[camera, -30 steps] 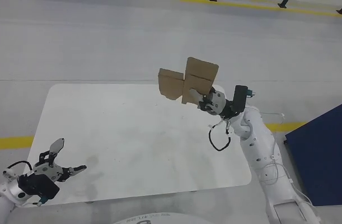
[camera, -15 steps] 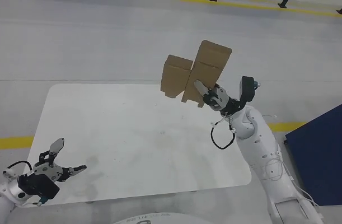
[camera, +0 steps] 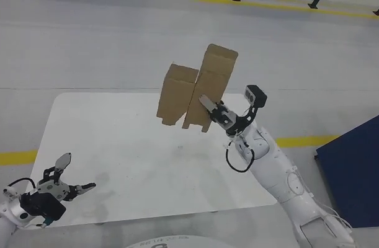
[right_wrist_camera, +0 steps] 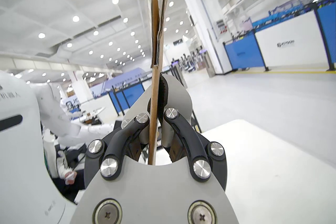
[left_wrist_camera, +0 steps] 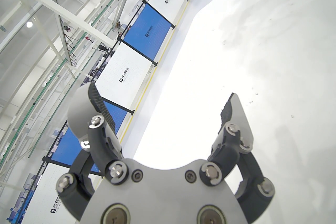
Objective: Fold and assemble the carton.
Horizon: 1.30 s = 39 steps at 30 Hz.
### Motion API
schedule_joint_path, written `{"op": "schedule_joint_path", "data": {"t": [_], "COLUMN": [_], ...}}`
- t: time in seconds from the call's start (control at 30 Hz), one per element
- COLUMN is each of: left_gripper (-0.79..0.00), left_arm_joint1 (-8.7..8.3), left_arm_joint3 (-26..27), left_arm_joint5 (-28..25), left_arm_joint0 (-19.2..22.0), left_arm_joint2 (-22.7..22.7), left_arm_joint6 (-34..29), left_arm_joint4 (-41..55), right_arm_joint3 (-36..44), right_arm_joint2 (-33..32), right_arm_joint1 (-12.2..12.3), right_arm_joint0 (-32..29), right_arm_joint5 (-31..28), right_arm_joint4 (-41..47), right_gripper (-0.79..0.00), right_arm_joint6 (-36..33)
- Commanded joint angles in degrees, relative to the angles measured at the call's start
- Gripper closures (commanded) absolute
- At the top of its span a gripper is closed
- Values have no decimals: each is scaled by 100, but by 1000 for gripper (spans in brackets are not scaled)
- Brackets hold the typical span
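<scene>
A flat brown carton [camera: 192, 87] hangs in the air above the far right part of the white table [camera: 127, 155]. My right gripper [camera: 209, 106] is shut on its lower edge. In the right wrist view the carton [right_wrist_camera: 157, 51] stands edge-on, clamped between the two fingers of the right gripper [right_wrist_camera: 157, 93]. My left gripper [camera: 70, 175] rests low at the near left corner of the table, open, nothing between its fingers. In the left wrist view the left gripper [left_wrist_camera: 162, 101] has its pads wide apart over the bare table top [left_wrist_camera: 262, 38].
A dark blue panel [camera: 363, 167] stands on the floor to the right of the table. A yellow floor line [camera: 9, 157] runs behind the table's left edge. Blue and white barrier panels [left_wrist_camera: 155, 28] line the hall beyond.
The right arm has swung the carton left and lifted it, turning it more upright over the table's far right. The left arm has stayed still.
</scene>
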<state>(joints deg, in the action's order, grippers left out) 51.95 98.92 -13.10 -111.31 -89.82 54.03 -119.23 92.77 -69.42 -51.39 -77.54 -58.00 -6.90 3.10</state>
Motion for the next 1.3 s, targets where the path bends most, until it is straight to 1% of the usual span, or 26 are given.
{"op": "schedule_joint_path", "data": {"t": [0.0, 0.33, 0.4, 0.43, 0.47, 0.5, 0.57, 0.6, 0.63, 0.67, 0.73, 0.8, 0.83, 1.13, 1.2, 1.23, 1.27], "left_gripper": [-785, -785, -785, -785, -785, -785, -785, -785, -785, -785, -785, -785, -785, -785, -785, -785, -785], "left_arm_joint1": [0, 0, 0, 0, 0, 0, 0, 0, 0, 0, 0, 0, 0, 0, 0, 0, 0], "left_arm_joint3": [0, 0, 0, 0, 0, 0, 0, 0, 0, 0, 0, 0, 0, 0, 0, 0, 0], "left_arm_joint5": [0, 0, 0, 0, 0, 0, 0, 0, 0, 0, 0, 0, 0, 0, 0, 0, 0], "left_arm_joint0": [0, 0, 0, 0, 0, 0, 0, 0, 0, 0, 0, 0, 0, 0, 0, 0, 0], "left_arm_joint2": [0, 0, 0, 0, 0, 0, 0, 0, 0, 0, 0, 0, 0, 0, 0, 0, 0], "left_arm_joint6": [0, 0, 0, 0, 0, 0, 0, 0, 0, 0, 0, 0, 0, 0, 0, 0, 0], "left_arm_joint4": [0, 0, 0, 0, 0, 0, 0, 0, 0, 0, 0, 0, 0, 0, 0, 0, 0], "right_arm_joint3": [0, 23, 255, 327, 319, 313, 179, 134, 50, 10, -206, -394, -519, -490, -506, -528, -643], "right_arm_joint2": [1, 12, 282, 542, 691, 775, 961, 1033, 1021, 1012, 841, 638, 493, 504, 586, 605, 636], "right_arm_joint1": [-1, -4, -10, 19, 59, 89, 184, 229, 278, 297, 326, 313, 294, 290, 282, 278, 263], "right_arm_joint0": [0, -9, -59, -19, 80, 164, 393, 517, 664, 709, 803, 864, 877, 866, 862, 980, 1027], "right_arm_joint5": [0, 0, 0, 0, 0, 0, 10, 108, 350, 564, 1189, 2003, 2170, 2228, 3200, 4061, 4683], "right_arm_joint4": [-713, -676, 1, 996, 1796, 2376, 4049, 4917, 6018, 6531, 7902, 8776, 8984, 9009, 9147, 9379, 9700], "right_gripper": [0, 0, 0, 0, 0, 0, 0, 0, 0, 0, 0, 0, 0, 0, 0, 0, 0], "right_arm_joint6": [155, 163, -33, -497, -1034, -1441, -2786, -3508, -4418, -4898, -6127, -6942, -7109, -7084, -6911, -7002, -7113]}}
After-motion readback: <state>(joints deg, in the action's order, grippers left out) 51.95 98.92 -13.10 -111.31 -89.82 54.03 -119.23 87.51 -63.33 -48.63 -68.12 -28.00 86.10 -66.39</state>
